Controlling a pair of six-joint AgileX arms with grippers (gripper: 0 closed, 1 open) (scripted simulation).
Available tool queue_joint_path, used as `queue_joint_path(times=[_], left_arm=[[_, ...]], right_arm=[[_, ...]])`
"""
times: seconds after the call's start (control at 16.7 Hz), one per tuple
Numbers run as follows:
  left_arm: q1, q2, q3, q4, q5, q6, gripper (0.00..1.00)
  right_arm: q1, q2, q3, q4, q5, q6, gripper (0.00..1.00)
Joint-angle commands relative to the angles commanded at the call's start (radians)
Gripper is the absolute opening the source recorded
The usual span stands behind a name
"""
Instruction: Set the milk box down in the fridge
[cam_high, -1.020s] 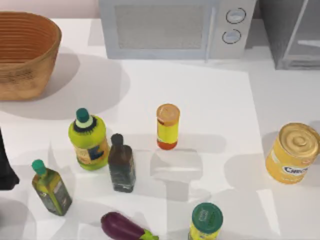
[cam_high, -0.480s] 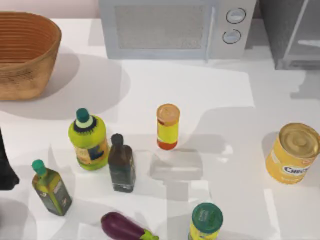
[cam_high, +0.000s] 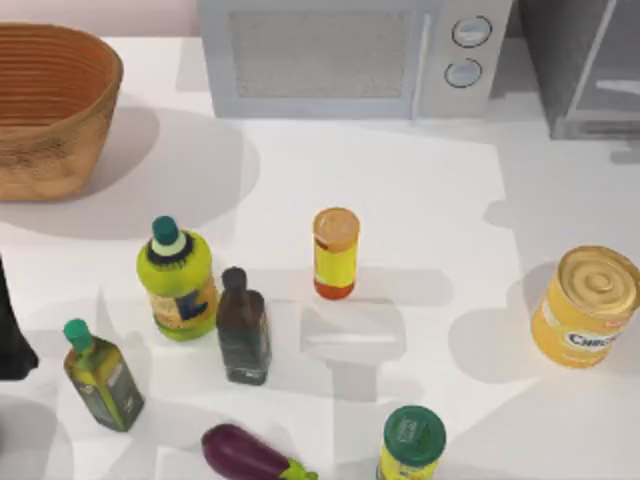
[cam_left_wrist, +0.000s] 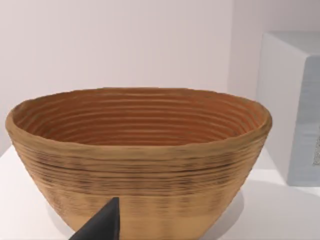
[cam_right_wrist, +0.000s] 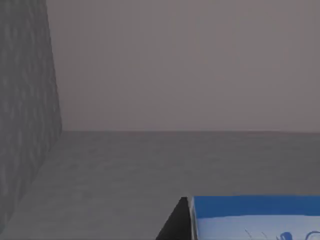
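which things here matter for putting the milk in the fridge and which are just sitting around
Part of the job:
- milk box, beside the right end effector's dark finger, inside a grey cabinet
- fridge, back right of the table

Just lying about:
- microwave
- basket
- yellow tin can
- eggplant
- bottles, such as the green-capped one

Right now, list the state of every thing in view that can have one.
milk box: held at the right claw, inside a grey-walled space, apparently the fridge.
fridge: door apparently open.
microwave: door shut.
basket: upright.
yellow tin can: upright.
orange-capped bottle: upright, capped.
eggplant: lying down.
left claw: parked facing the basket.
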Motion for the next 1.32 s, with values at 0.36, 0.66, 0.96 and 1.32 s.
queue_joint_path(times=[0.36,0.66,0.96,1.32], left_arm=[[0.000,0.000,0.000,0.000,0.000,0.000,1.00],[0.000,0.000,0.000,0.000,0.000,0.000,1.00],[0.000,0.000,0.000,0.000,0.000,0.000,1.00],[0.000,0.000,0.000,0.000,0.000,0.000,1.00]], right_arm=[[-0.019,0.126,0.061,0.071,-0.017,0.001,0.00],[-0.012,0.131,0.071,0.061,-0.015,0.002,0.00],[0.002,0.208,0.247,-0.038,0.001,0.002,0.00],[0.030,0.333,0.546,-0.216,0.029,0.001,0.00]])
